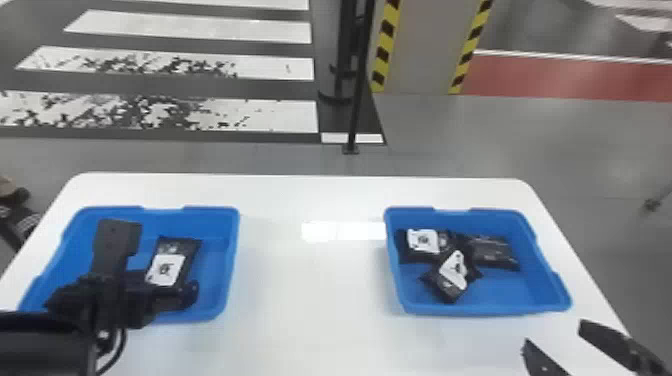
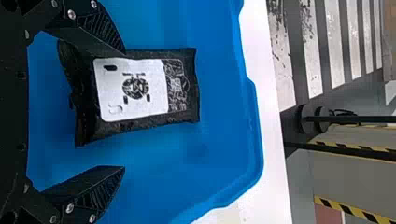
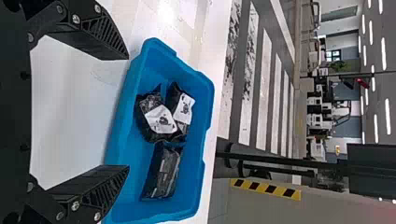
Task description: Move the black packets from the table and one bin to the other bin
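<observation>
Black packet [image 1: 182, 252] lies in the left bin [image 1: 215, 225], the left gripper [image 1: 167, 296] just above it, fingers spread wide, holding nothing; well right of that bin, 3 others [image 1: 495, 251] fill part of the right bin [image 1: 520, 295], the right gripper [image 1: 556, 336] nearby, spread and empty

On table [image 1: 310, 300]: 1 pkt [image 1: 172, 262] in L bin [image 1: 226, 245], 3 pkts [image 1: 452, 275] in R bin [image 1: 525, 295].

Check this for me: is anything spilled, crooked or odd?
Nothing looks spilled. In the right-hand bin, one black packet lies crooked, partly over its neighbour. Beyond the table, two white floor stripes are blotched with dark patches, perhaps worn paint.
</observation>
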Action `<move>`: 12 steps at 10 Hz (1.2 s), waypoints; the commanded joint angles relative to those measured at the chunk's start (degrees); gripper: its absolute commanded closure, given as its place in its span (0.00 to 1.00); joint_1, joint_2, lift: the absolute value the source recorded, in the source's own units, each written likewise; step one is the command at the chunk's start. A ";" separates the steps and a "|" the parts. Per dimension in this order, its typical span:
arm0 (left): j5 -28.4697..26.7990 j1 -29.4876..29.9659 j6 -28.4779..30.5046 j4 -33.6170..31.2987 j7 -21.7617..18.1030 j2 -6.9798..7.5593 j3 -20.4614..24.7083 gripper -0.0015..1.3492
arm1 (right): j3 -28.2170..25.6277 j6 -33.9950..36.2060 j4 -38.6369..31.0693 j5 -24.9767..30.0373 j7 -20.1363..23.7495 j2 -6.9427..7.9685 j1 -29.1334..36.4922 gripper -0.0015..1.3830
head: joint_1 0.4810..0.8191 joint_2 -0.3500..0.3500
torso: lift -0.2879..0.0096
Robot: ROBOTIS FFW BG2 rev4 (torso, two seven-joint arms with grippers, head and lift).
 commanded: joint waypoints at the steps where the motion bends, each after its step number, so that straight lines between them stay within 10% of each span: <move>1: -2.94 -0.43 0.16 0.34 -0.01 0.06 -0.02 0.13 | 0.09 -0.13 0.35 0.00 0.27 0.02 -0.30 0.15 | 0.63 0.37 | 0.60; 3: -5.57 -0.99 0.02 0.76 0.08 0.06 -0.25 0.15 | 0.09 -0.27 0.91 0.00 0.71 0.02 -0.72 0.15 | 0.63 0.40 | 0.60; 7: -5.23 -2.40 -0.12 2.59 0.78 0.15 -1.39 0.91 | 0.21 -0.55 2.03 -0.23 1.32 0.02 -1.42 0.15 | 0.63 0.42 | 0.60; 12: 1.63 6.32 -1.80 -6.41 0.69 -1.69 4.55 0.90 | -0.02 -1.68 1.89 -0.35 1.59 -0.07 -1.28 0.15 | 0.63 0.41 | 0.60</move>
